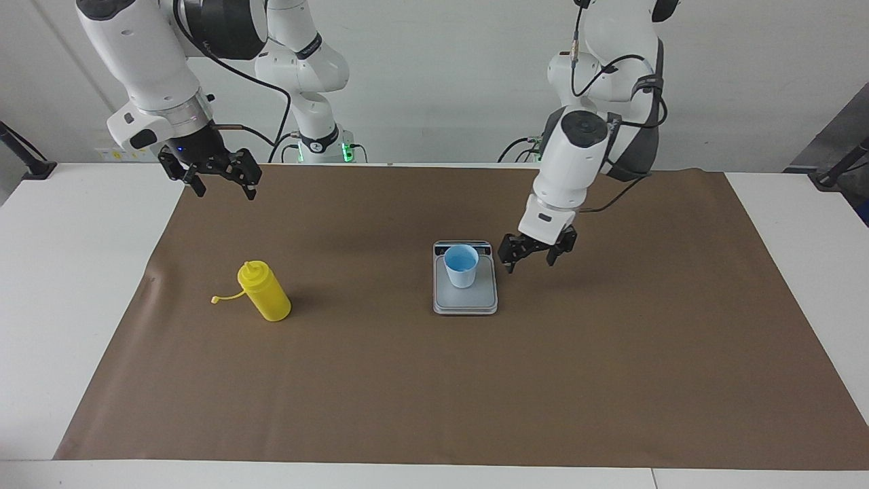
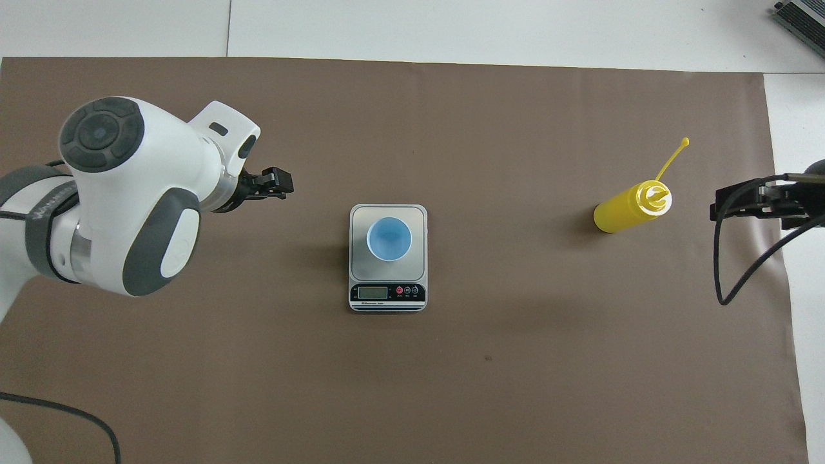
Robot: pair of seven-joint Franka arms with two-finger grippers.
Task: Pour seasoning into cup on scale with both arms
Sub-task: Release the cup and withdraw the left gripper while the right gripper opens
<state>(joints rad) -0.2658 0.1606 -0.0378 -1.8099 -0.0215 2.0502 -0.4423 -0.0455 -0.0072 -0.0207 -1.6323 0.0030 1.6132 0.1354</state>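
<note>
The cup [image 1: 461,265] stands upright on the scale [image 1: 466,302]. Both views show the scale's display strip, at its robot-side edge. The left gripper [image 1: 536,255], fingers spread and empty, hangs over the brown mat [image 1: 611,353] beside the scale. The right gripper [image 1: 218,178], also spread and empty, hangs over the mat's edge, apart from the seasoning [image 1: 266,293], which stands upright toward the right arm's end with open mat around it.

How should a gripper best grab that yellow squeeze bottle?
Around its round body, about halfway up, coming in from the side. The yellow bottle stands upright, and its top narrows to a cone that fingers might slip off. The open right gripper, up above the table's edge at that end, seems best placed.
</note>
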